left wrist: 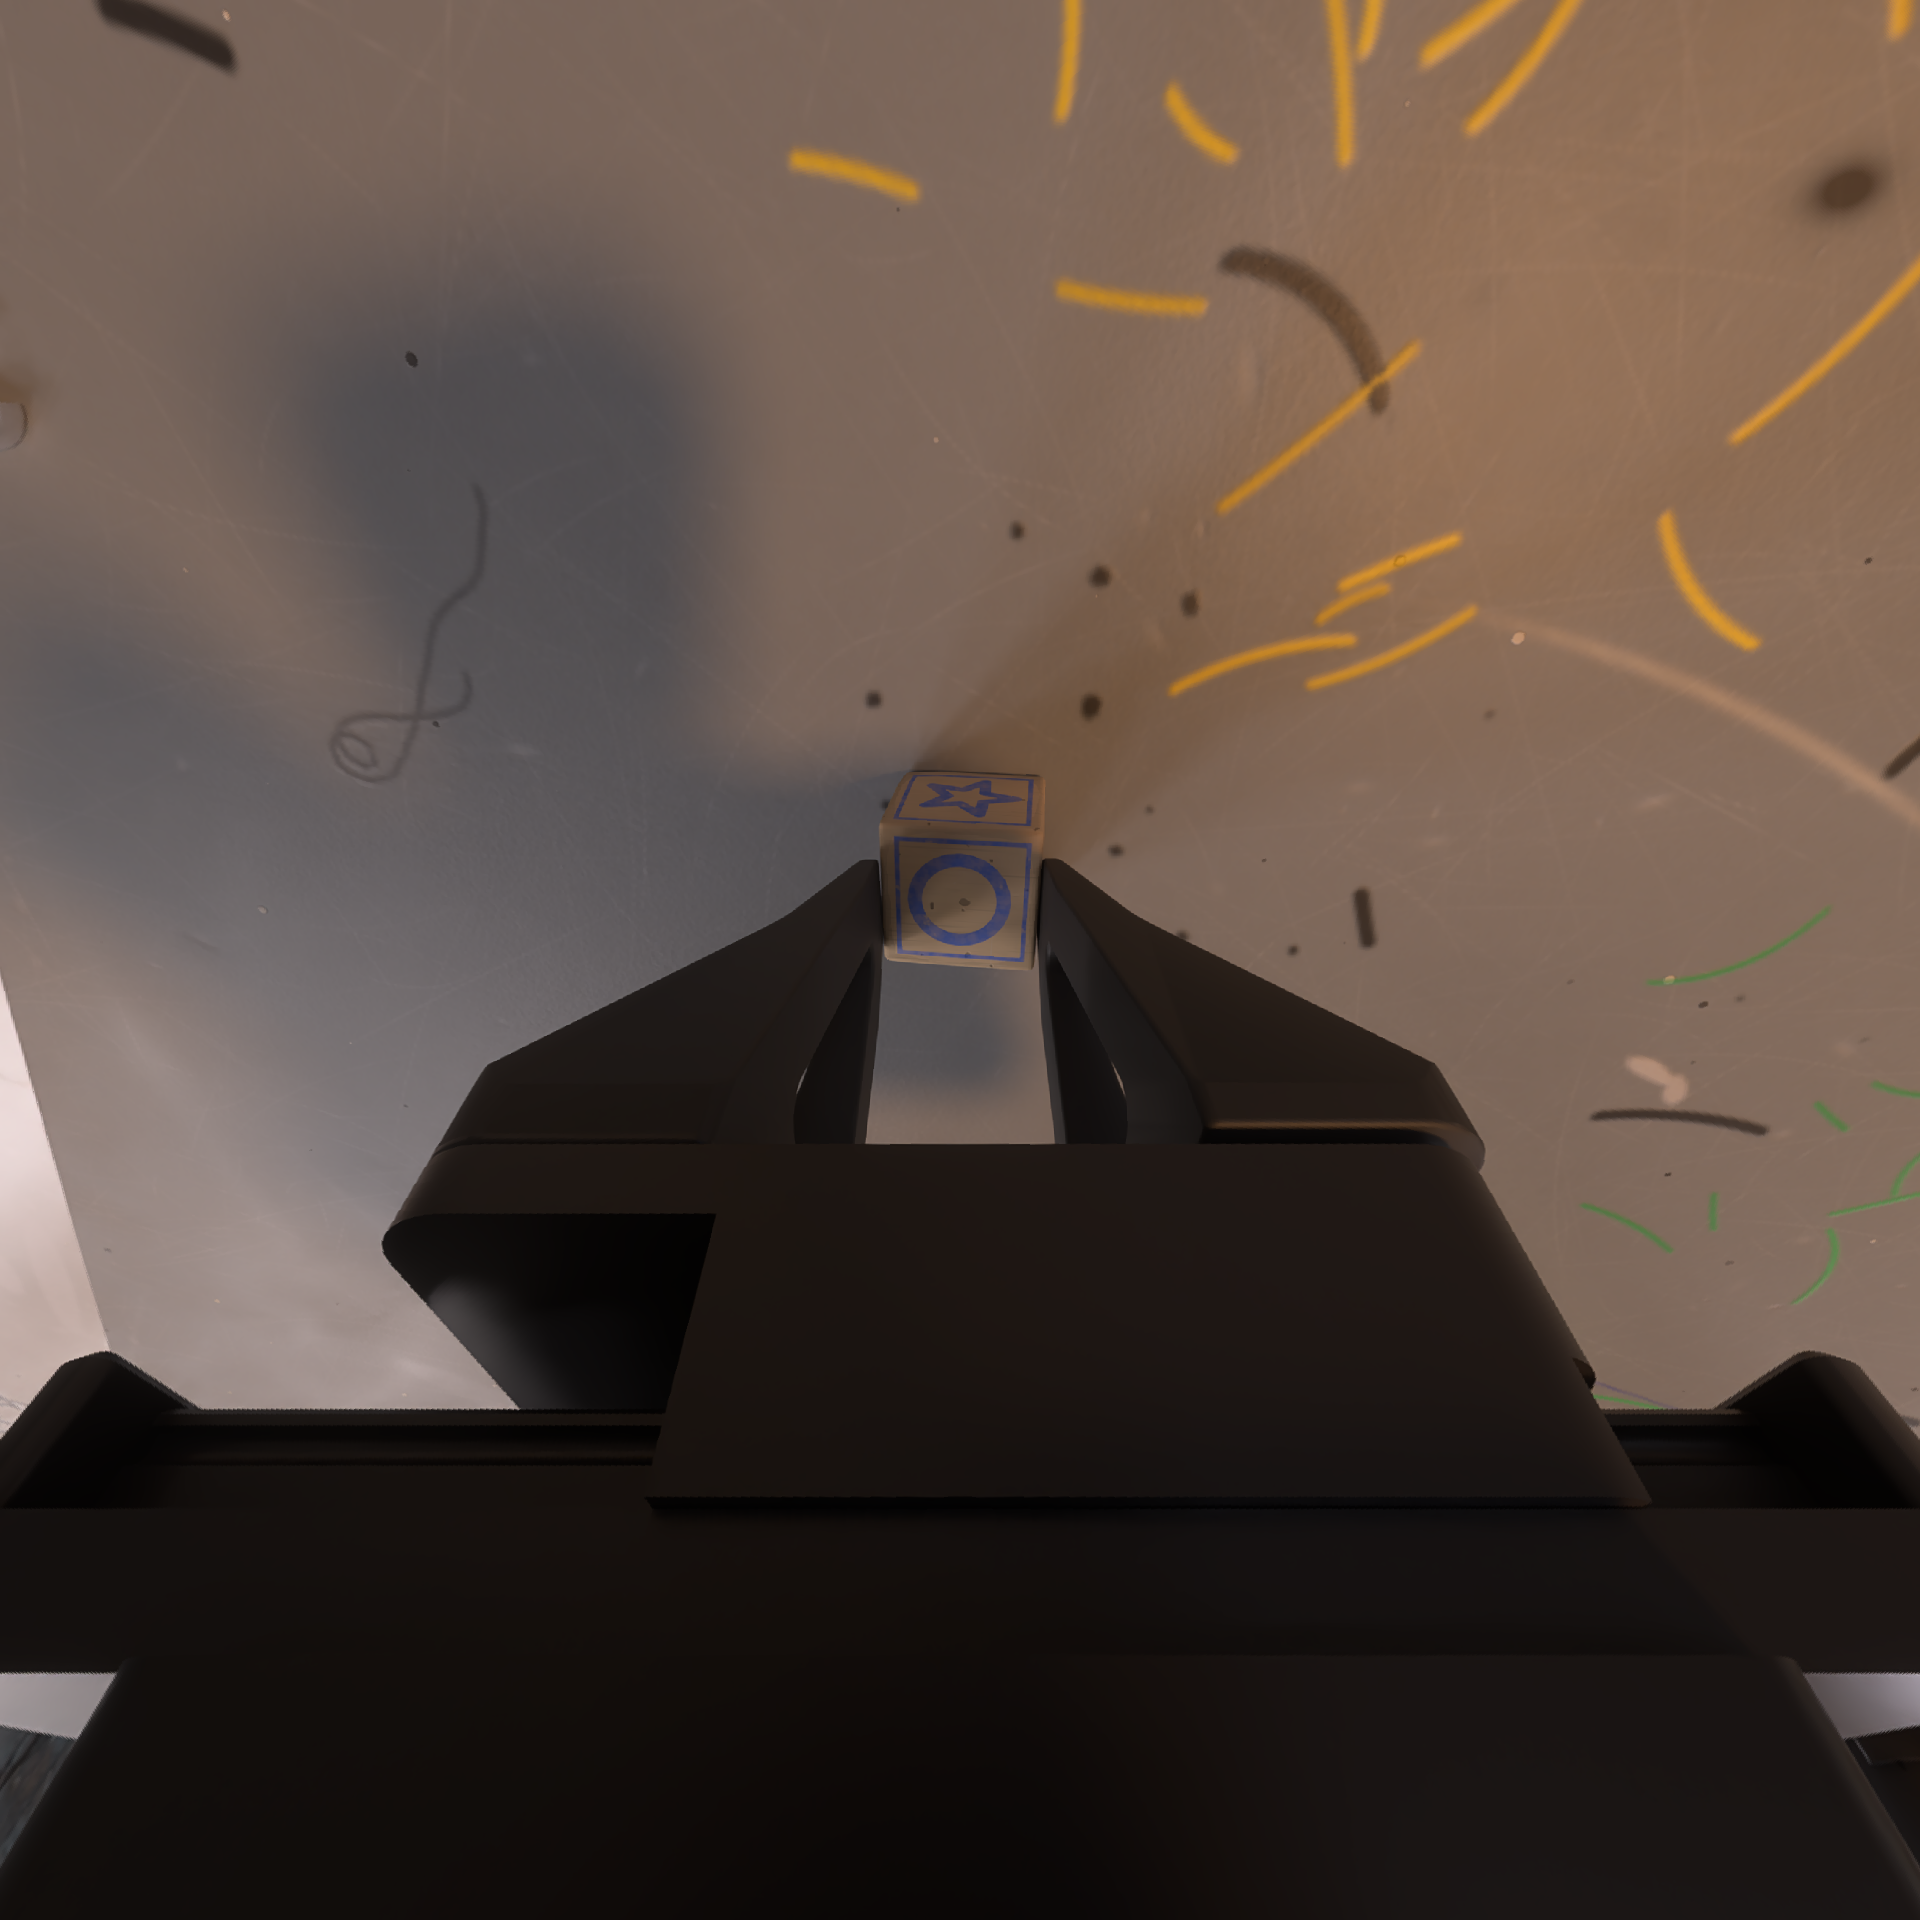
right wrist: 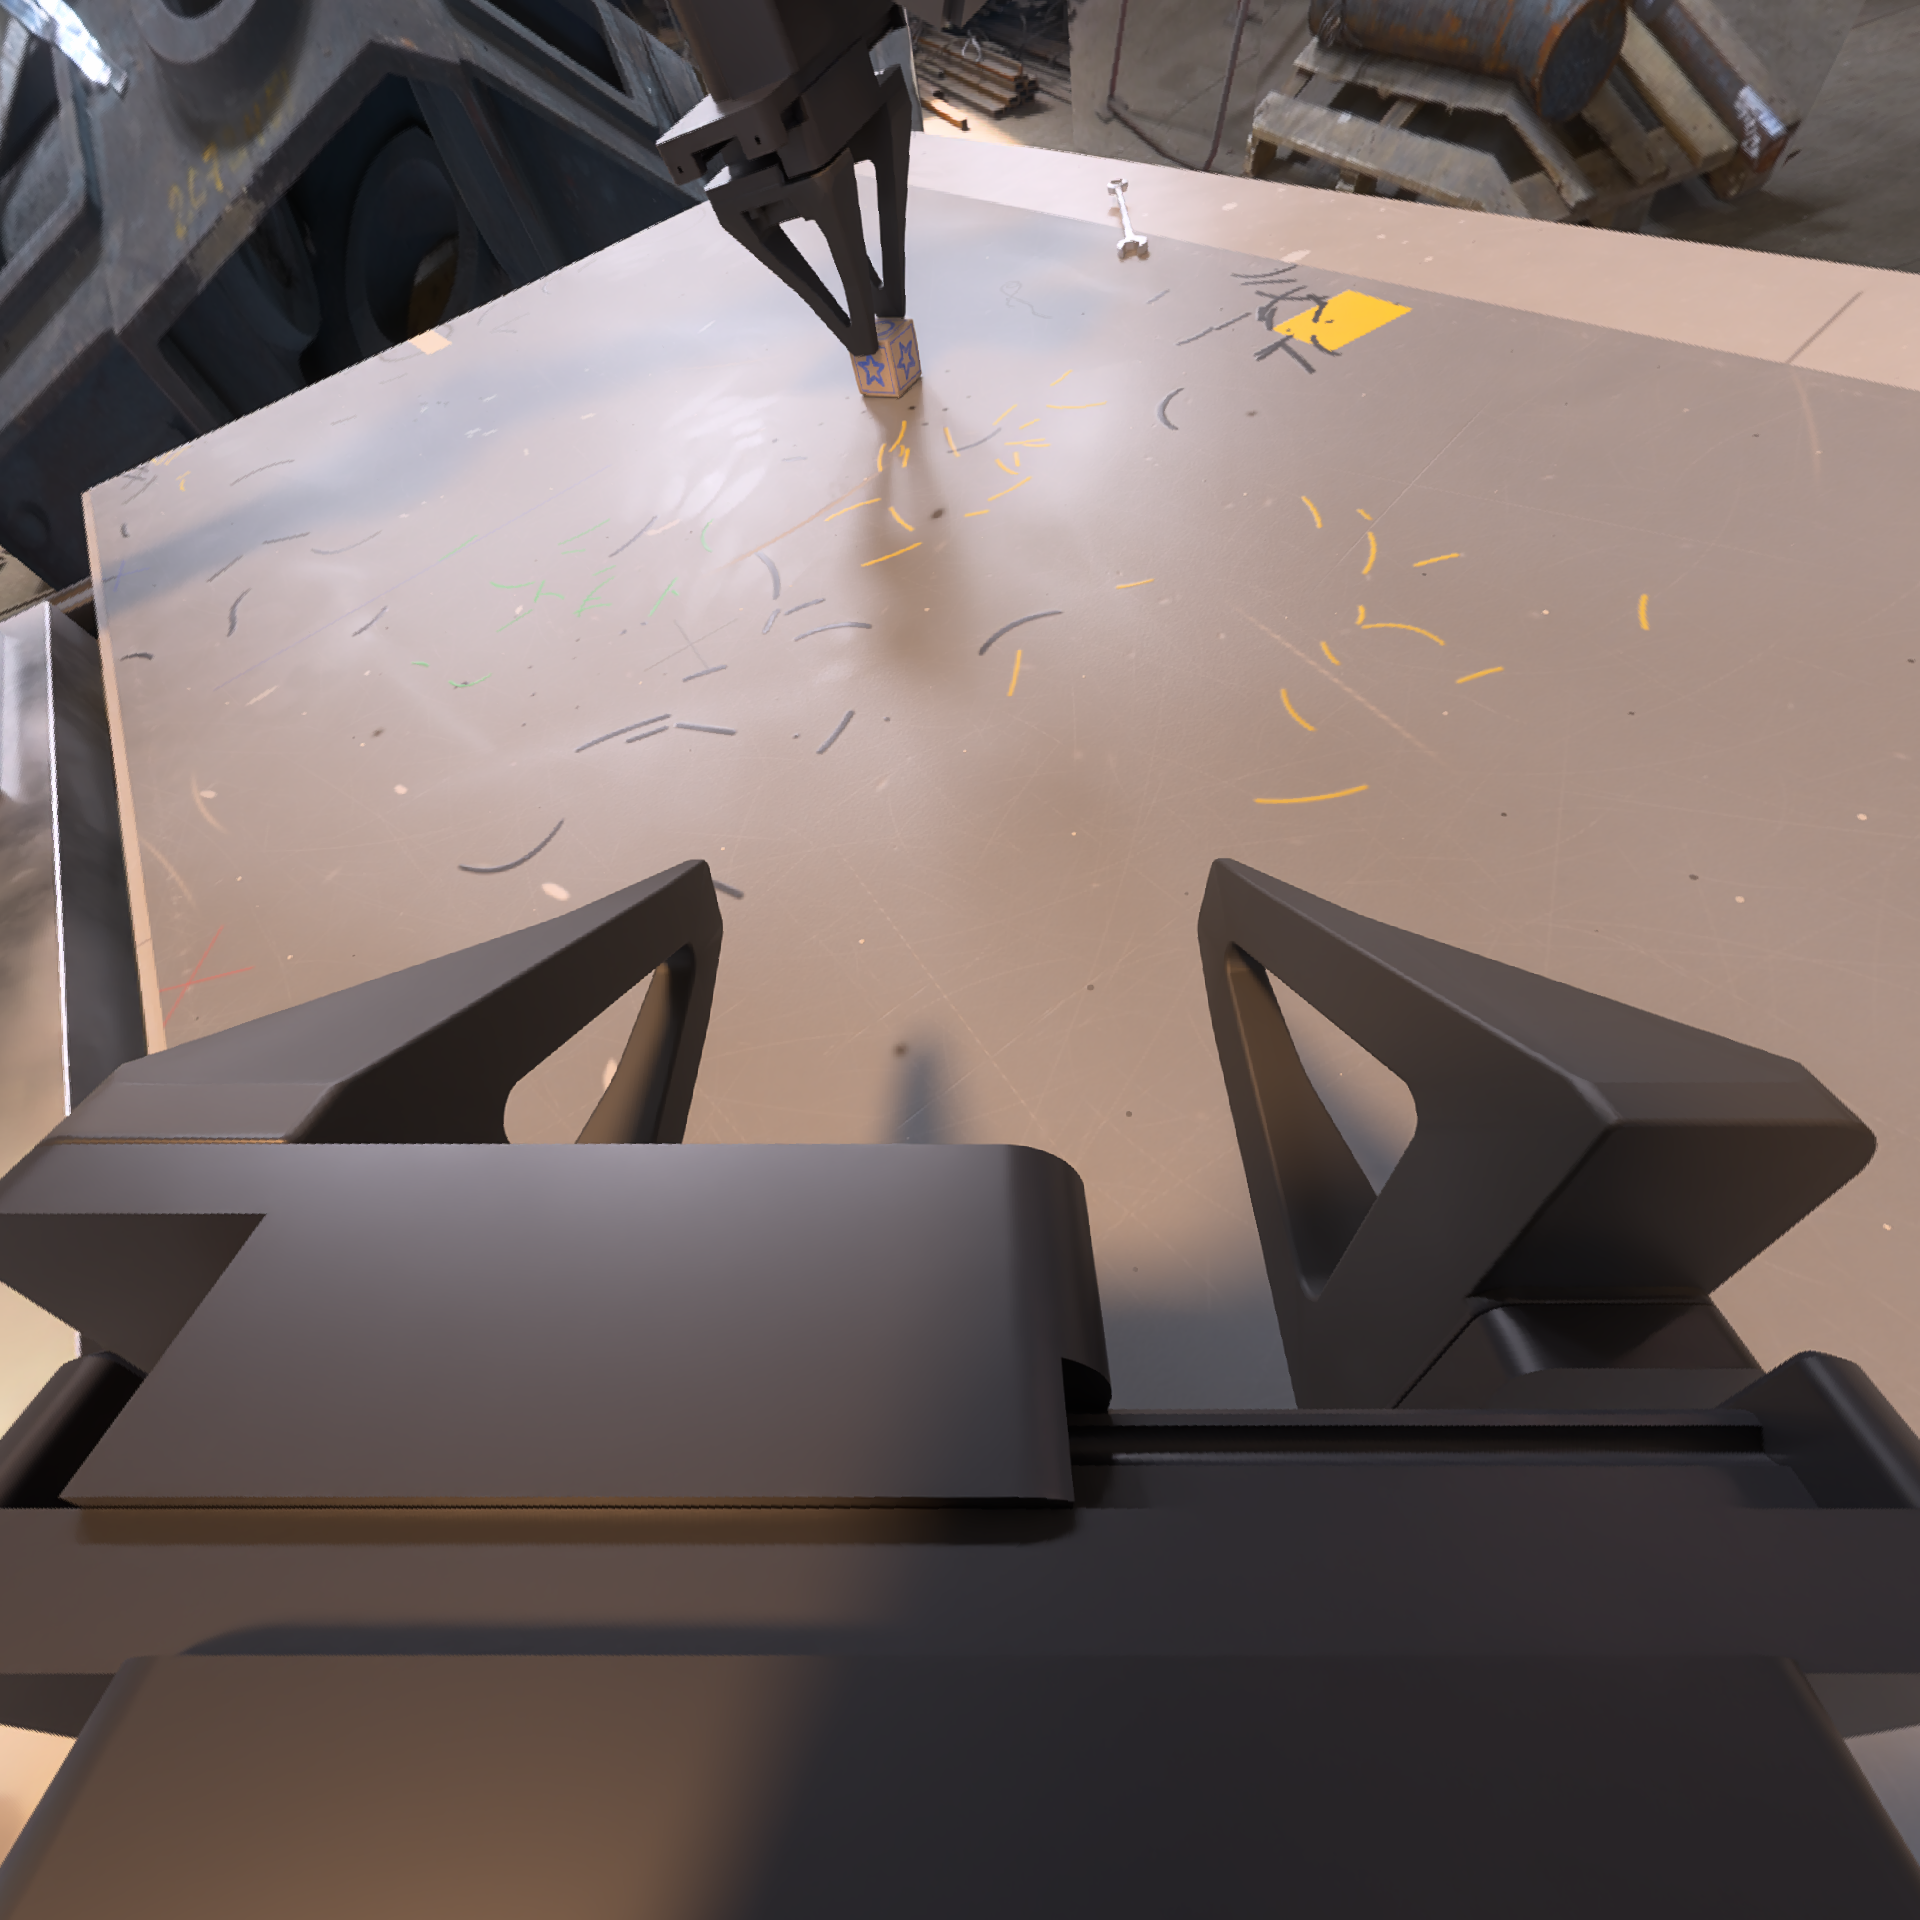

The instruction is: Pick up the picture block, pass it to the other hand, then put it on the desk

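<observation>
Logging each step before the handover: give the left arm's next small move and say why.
Probably lift straight up. The left gripper has its fingers against both sides of the picture block, which seems to sit on the desk. The right gripper waits open and empty, well away from it.

A pale brown bench [right wrist: 1039, 831], scratched and scribbled with yellow, grey and green strokes, is seen filling most of the right wrist view, with a yellow rectangular patch [right wrist: 1345, 317] and a small silver wrench [right wrist: 1125, 218] lying toward its upper right. Beyond its far edge, dark heavy machinery [right wrist: 260, 208] is seen in the upper left and wooden pallets [right wrist: 1455, 135] bearing a rusty cylinder [right wrist: 1475, 42] in the upper right. Warm light is cast across the surface, and soft bluish shadows are thrown on it.
</observation>
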Controlling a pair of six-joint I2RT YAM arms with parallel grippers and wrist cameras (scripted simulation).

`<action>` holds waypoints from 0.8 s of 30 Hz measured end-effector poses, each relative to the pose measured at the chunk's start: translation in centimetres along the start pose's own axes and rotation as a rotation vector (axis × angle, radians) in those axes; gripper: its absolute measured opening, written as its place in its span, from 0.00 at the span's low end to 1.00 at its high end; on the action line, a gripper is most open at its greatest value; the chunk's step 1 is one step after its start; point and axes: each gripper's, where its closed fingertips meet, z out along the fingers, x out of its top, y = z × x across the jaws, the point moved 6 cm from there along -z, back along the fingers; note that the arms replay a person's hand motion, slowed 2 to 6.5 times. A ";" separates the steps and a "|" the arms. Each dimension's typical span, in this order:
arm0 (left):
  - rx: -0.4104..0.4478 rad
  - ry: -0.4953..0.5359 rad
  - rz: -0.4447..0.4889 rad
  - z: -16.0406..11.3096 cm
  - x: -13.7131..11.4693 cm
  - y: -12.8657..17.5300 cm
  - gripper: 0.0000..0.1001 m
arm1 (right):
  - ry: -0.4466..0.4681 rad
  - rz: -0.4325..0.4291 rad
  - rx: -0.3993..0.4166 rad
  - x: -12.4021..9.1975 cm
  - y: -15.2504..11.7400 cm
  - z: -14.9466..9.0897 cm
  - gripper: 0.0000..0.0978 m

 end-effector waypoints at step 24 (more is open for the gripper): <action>-0.055 0.153 -0.125 -2.6 -0.8 -0.3 0.25 | 0.018 -0.039 -0.019 1.1 1.1 -0.3 0.78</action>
